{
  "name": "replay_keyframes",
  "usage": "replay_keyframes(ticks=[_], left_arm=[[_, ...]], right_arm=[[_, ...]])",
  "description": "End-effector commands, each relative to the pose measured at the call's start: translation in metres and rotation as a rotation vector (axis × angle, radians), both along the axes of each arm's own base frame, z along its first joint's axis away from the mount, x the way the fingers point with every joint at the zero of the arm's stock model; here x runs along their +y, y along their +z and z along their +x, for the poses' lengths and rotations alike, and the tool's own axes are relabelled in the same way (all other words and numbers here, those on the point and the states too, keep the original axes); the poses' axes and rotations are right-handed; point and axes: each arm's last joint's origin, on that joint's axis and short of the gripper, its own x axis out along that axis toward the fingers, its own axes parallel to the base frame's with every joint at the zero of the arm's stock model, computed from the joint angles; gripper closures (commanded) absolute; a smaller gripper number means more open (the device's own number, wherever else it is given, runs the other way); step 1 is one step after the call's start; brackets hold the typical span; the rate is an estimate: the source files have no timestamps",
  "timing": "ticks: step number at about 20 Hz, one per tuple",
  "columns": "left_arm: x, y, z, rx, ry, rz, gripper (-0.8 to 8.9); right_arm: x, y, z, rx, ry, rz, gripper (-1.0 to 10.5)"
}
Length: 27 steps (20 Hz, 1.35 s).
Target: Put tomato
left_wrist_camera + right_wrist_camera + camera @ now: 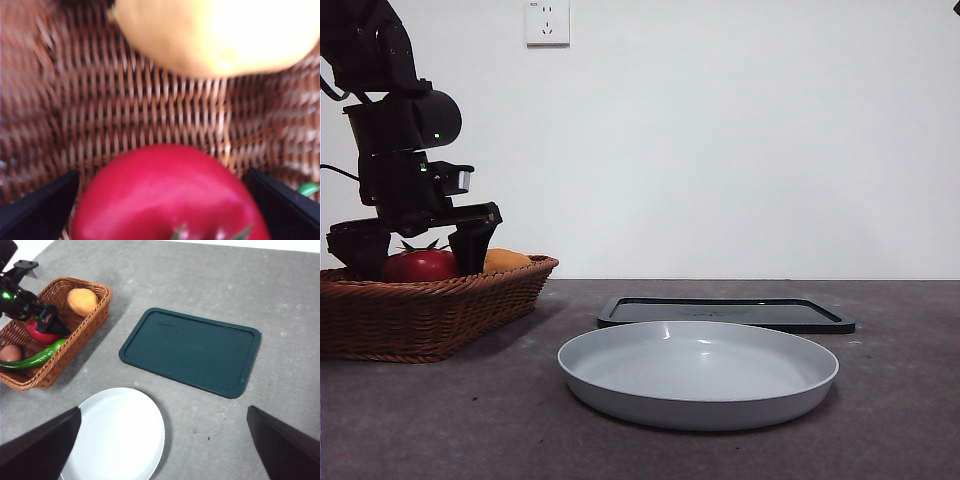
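Basket rim (440, 285) hides the lower half of the tomato (418, 266).

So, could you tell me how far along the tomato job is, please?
Early. The tomato still sits in the basket beside the orange fruit. The left gripper is down around it, a jaw on each side, open. Lifting and placing it remain; the plate holds nothing. The right gripper waits, open.

No readable text, label, brand or number appears on any object; the wall socket (547, 22) carries only tiny, illegible marks
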Motion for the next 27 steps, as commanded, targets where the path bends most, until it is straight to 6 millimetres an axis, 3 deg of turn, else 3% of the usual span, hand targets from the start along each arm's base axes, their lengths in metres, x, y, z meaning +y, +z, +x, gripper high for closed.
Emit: replay_keyframes(ticks=[1, 2, 5, 9, 11, 14, 17, 22, 27], left_arm=[[0.0, 0.002, 0.006, -0.02, -0.003, 0.027, 4.97], [0.0, 0.004, 0.007, -0.022, -0.002, 0.027, 5.38], [0.0, 0.018, 0.006, 0.005, -0.002, 0.031, 5.35], [-0.007, 0.056, 0.0, 0.076, 0.026, 0.021, 5.36], [-0.02, 0.076, -0.008, 0.099, -0.012, 0.006, 5.36], [-0.059, 0.093, -0.03, 0.109, -0.113, 0.01, 5.36], [-0.106, 0.095, -0.053, 0.133, -0.245, 0.025, 5.35], [-0.186, 0.09, -0.095, 0.094, -0.466, 0.023, 5.36], [-0.242, 0.069, -0.127, 0.104, -0.592, 0.026, 5.36]], right_arm=[[0.001, 0.007, 0.0, -0.028, 0.01, 0.002, 2.5], [0.001, 0.007, 0.0, -0.029, 0.011, 0.002, 2.5], [0.001, 0.007, 0.0, -0.028, 0.011, 0.003, 2.5], [0.001, 0.007, 0.0, -0.028, 0.01, 0.002, 2.5], [0.001, 0.007, 0.0, -0.029, 0.011, 0.002, 2.5], [0.001, 0.007, 0.0, -0.029, 0.011, 0.002, 2.5], [0.001, 0.007, 0.0, -0.028, 0.01, 0.002, 2.5], [0.001, 0.007, 0.0, -0.028, 0.01, 0.002, 2.5], [0.001, 0.007, 0.0, -0.028, 0.01, 0.002, 2.5]])
